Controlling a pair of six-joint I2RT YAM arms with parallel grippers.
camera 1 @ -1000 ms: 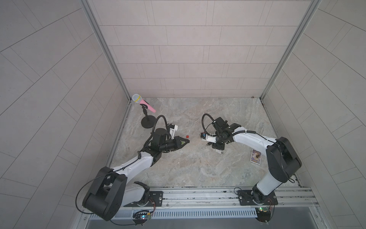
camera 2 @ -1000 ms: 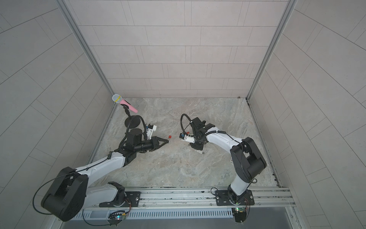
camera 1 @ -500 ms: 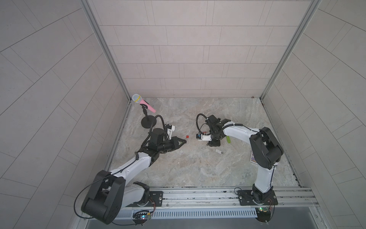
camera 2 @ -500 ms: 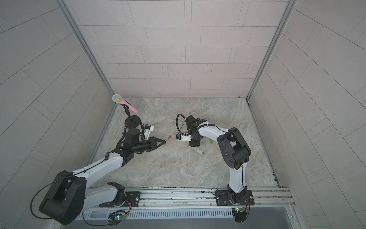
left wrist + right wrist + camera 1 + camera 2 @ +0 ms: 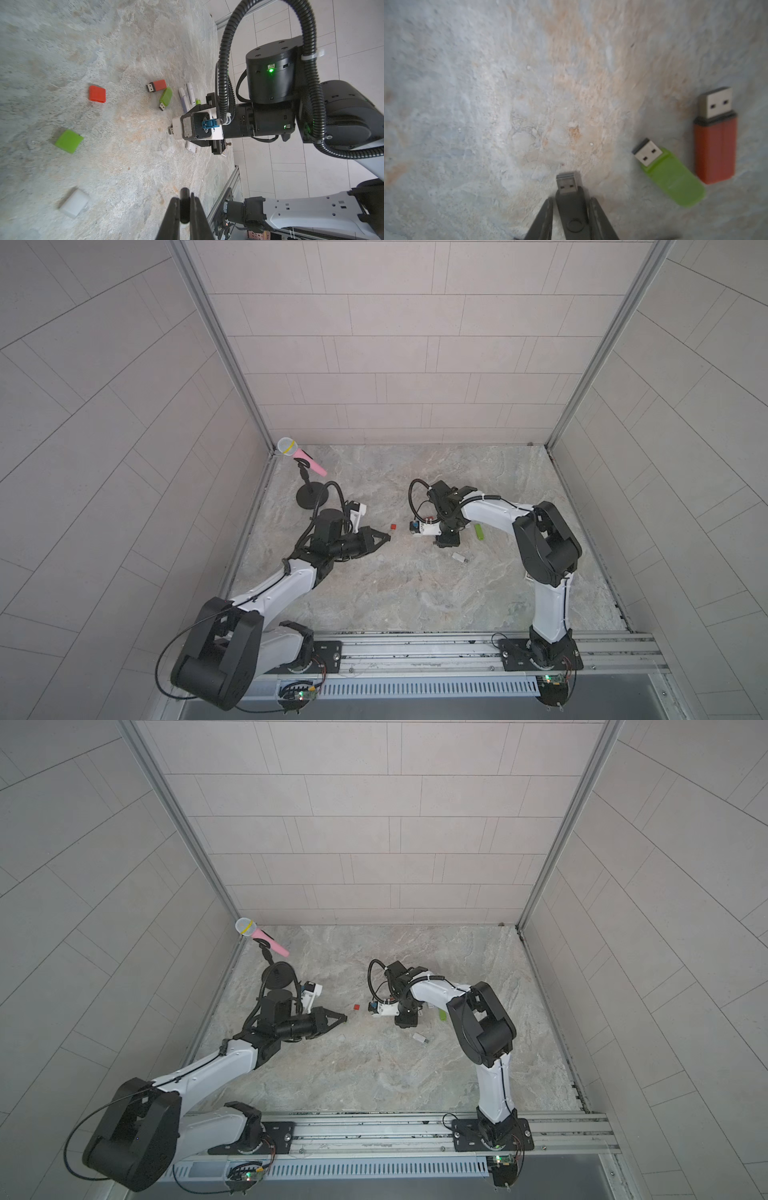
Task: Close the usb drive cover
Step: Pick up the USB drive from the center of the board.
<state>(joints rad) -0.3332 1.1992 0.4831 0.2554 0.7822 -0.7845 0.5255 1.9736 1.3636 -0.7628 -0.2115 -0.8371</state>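
Marbled stone tabletop [image 5: 415, 593] sat inside a tiled booth, w/ a pink microphone [image 5: 301, 452] on a stand at the rear-left corner. The R wrist cam alone showed the task item: a black USB drive [image 5: 571, 209], connector bare, w/ the right gripper [image 5: 570, 200] open around its body, low over mid-surface. A green USB drive [image 5: 670, 176] and a red USB drive [image 5: 715, 143] lay uncapped just beside it. In both top views the black drive was hidden under the wrist.

The L wrist cam alone showed the loose caps: red cap [image 5: 97, 94], green cap [image 5: 69, 141] and white cap [image 5: 74, 202], spread apart on the surface btwn the arms, plus two pale sticks [image 5: 187, 96] beyond the green drive. Of the caps, only the red one was plain in the top views, as a dot.

The left gripper [image 5: 184, 199] was closed tight on a small black piece, too dark and mostly hidden btwn the fingers to say what it was. The R wrist picture was blurred, so whether the black drive touched the surface couldn't be told.
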